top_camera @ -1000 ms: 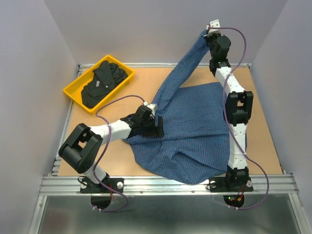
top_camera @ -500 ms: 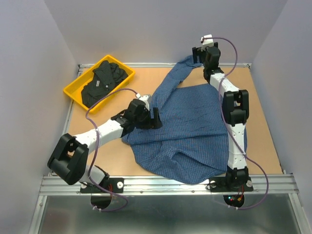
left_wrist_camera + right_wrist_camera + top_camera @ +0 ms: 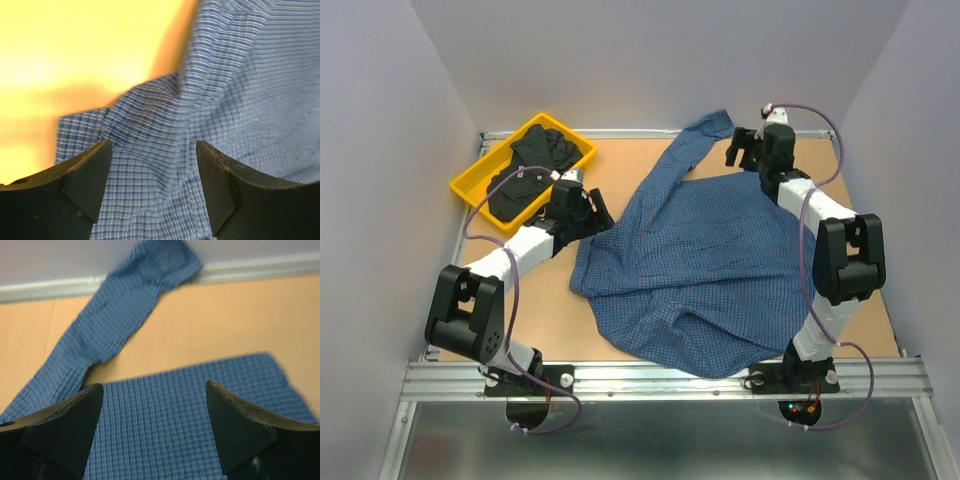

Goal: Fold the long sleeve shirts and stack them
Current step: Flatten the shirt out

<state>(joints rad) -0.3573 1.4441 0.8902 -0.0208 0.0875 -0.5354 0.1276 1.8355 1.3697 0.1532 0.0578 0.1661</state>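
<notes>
L tool (image 3: 592, 213) & R tool (image 3: 744, 148) are both hovering, jaws apart & gripping nothing, at edges of blue shirt (image 3: 710, 260) lying on worktop (image 3: 801, 285).

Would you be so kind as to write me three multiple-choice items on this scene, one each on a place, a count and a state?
1. Where does the black shirt lie?
A) in the yellow tray
B) hung on the back wall
C) on the floor

2. How many shirts are in view?
A) one
B) two
C) four

3. How do the left gripper and the right gripper stand?
A) both shut on cloth
B) both open, gripping nothing
C) one open, one shut

Answers:
1 A: the top view shows it bunched inside the tray.
2 B: there is the black one, and the blue shirt spread on the table.
3 B: each wrist view shows the fingers wide apart over the cloth.
</notes>
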